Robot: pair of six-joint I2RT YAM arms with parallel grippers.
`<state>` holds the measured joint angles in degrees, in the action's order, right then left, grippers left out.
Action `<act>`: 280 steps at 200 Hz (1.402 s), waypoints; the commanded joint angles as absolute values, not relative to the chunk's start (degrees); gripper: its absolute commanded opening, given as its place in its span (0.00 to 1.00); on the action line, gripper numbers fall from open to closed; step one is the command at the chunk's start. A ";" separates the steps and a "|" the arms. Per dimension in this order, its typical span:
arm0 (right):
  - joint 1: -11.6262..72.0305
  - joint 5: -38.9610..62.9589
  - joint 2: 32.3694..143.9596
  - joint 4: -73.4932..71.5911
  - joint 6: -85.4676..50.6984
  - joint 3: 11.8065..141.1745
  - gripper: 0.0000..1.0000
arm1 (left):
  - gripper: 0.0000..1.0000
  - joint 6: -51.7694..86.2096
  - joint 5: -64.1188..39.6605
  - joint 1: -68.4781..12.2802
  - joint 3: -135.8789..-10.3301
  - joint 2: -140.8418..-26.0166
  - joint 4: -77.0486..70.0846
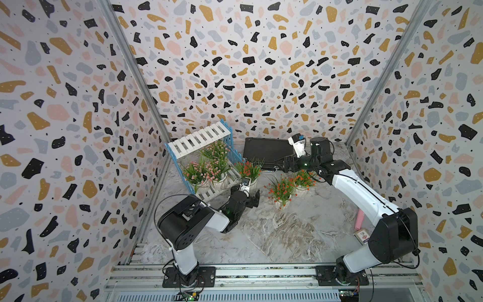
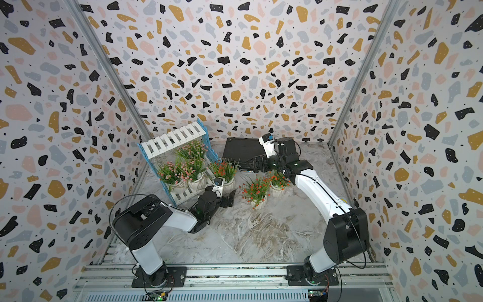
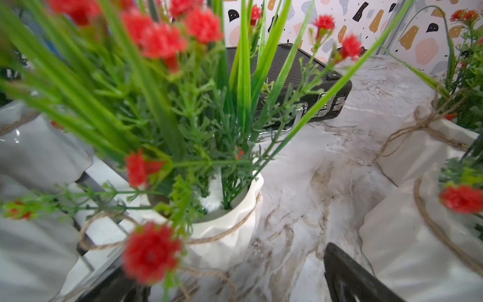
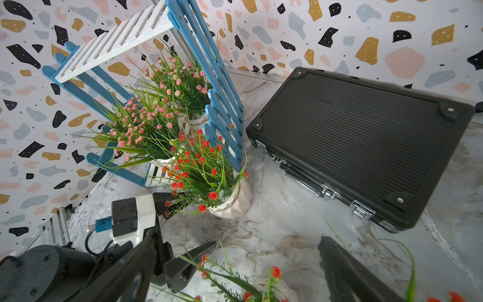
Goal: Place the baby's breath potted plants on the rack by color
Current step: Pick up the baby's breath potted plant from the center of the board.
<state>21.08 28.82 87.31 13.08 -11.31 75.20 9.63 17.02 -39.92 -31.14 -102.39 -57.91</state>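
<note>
The left gripper (image 1: 253, 198), jaws spread and empty, stands just before one orange-red plant (image 1: 248, 170) on the table (image 1: 287, 230) beside the rack (image 1: 198, 138); two more orange-red plants (image 1: 281, 191) stand on the table nearby. Farther back, the three pink plants (image 1: 217, 167) fill the lower shelf (image 1: 209, 193), so about half seems done. The right gripper (image 1: 278, 166), also spread and empty, hovers by the black briefcase (image 1: 264, 150).

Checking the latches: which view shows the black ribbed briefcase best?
The right wrist view: the black ribbed briefcase lies nearly whole, latches clear. Both top views show it small and partly hidden; left wrist shows only one corner.
</note>
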 commanded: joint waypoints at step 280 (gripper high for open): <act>20.04 32.31 84.55 3.32 -10.71 68.17 0.99 | 0.86 14.81 8.64 -34.89 -43.50 -105.43 -47.49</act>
<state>20.25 32.29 87.31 4.21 -11.09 68.93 15.35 12.36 -34.50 -46.57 -108.42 -43.13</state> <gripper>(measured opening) 0.995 0.907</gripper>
